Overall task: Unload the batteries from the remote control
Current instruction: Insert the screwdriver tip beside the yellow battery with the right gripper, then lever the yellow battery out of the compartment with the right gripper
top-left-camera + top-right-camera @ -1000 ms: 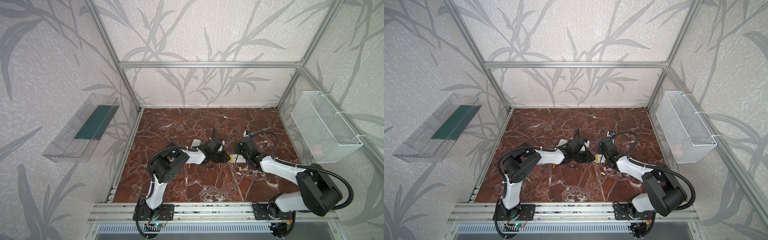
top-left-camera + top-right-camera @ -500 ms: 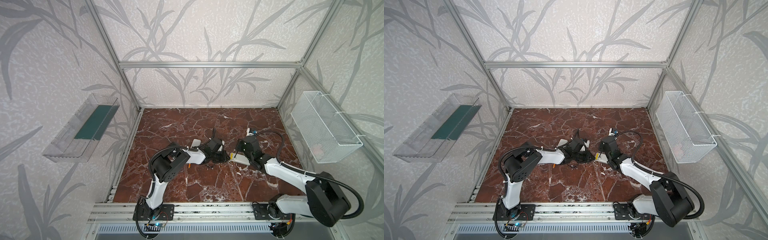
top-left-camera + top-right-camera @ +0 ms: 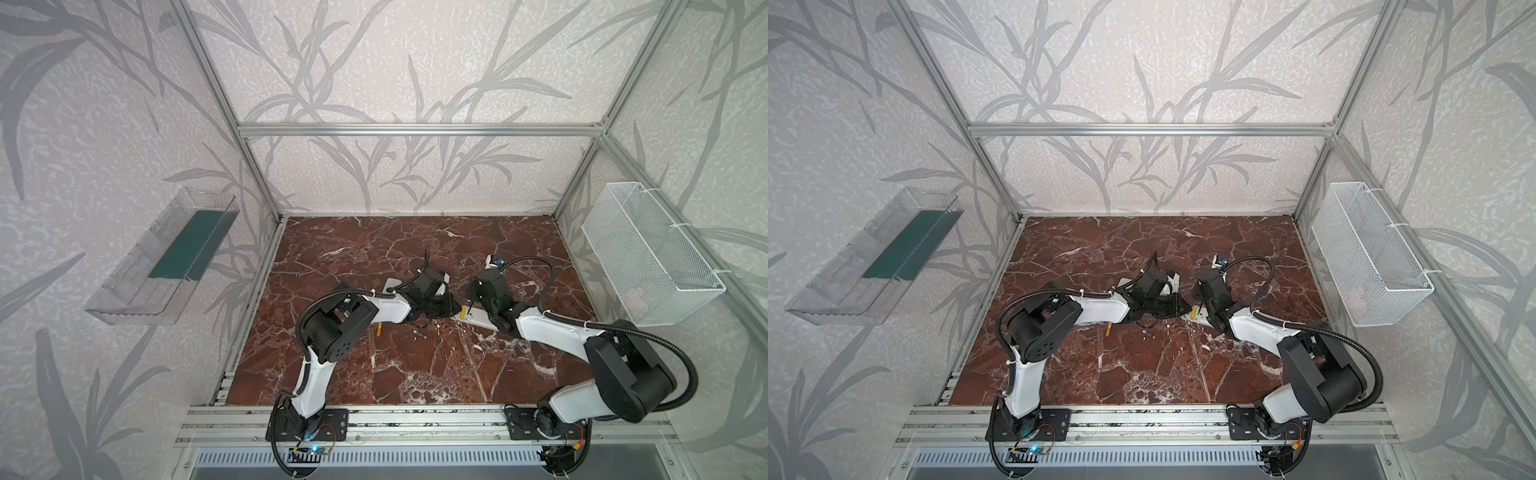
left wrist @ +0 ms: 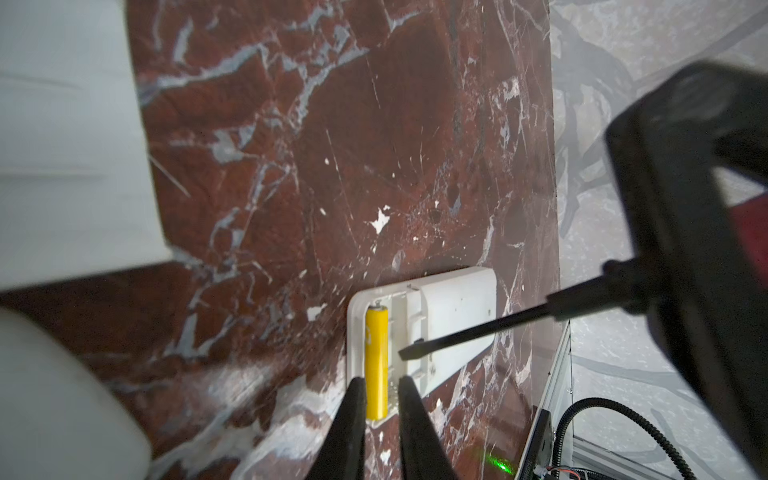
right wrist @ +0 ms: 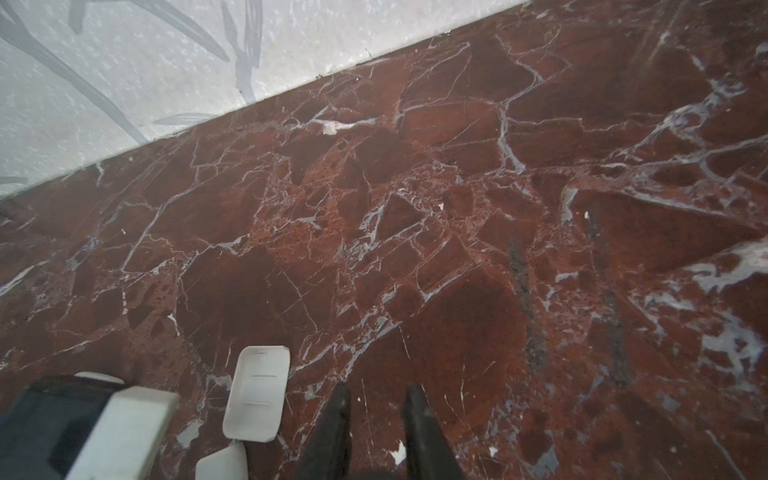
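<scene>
Your right arm's elbow had swung back in from where it bulged half a second before. Both wrists stayed over the remote, and your left gripper had barely shifted. Its fingers stood narrow, one on each side of the near end of the yellow battery lying in the remote's open compartment. One finger looked to be against it and a sliver of white showed at the other, so you could not tell whether the pinch had bitten.

Your right gripper was slightly open. The screwdriver ran out from it across the remote, though the grip itself was hidden. Its flat tip hovered just off the left fingertips, over the emptied slot beside the battery.

By the look of it, you were drawing the last cell out of this remote. A loose yellow battery and a dark battery already lay on the table behind the left gripper, beside its forearm.

The next move called for closing fully on the near end. That end then had to be lifted back toward the wrist, away from the contact at the far end, with the screwdriver tip kept out of the fingers' path.

The yellow battery looked slim, smooth and glossy, with a small metal nub at the end farthest from the fingers. On such thin tips it seemed likely to roll or slip.
</scene>
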Motion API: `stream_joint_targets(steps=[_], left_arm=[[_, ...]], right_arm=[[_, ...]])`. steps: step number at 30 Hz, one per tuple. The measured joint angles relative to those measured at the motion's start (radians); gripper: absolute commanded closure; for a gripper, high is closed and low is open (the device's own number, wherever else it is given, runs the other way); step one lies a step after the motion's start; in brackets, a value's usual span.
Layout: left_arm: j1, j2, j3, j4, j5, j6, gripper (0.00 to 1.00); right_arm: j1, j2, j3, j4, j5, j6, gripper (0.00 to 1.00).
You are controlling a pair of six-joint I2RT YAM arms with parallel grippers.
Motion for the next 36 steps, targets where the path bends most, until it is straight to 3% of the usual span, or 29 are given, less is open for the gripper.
stream_joint_targets(steps=[12, 36], left_arm=[[0.01, 0.055, 0.015, 0.023, 0.014, -0.011, 0.85], [0.007, 0.059, -0.095, 0.221, 0.035, -0.106, 0.9]], right_arm=[[0.003, 0.038, -0.032, 0.107, 0.004, 0.048, 1.0], [-0.033, 0.05, -0.244, 0.423, 0.027, 0.386, 1.0]])
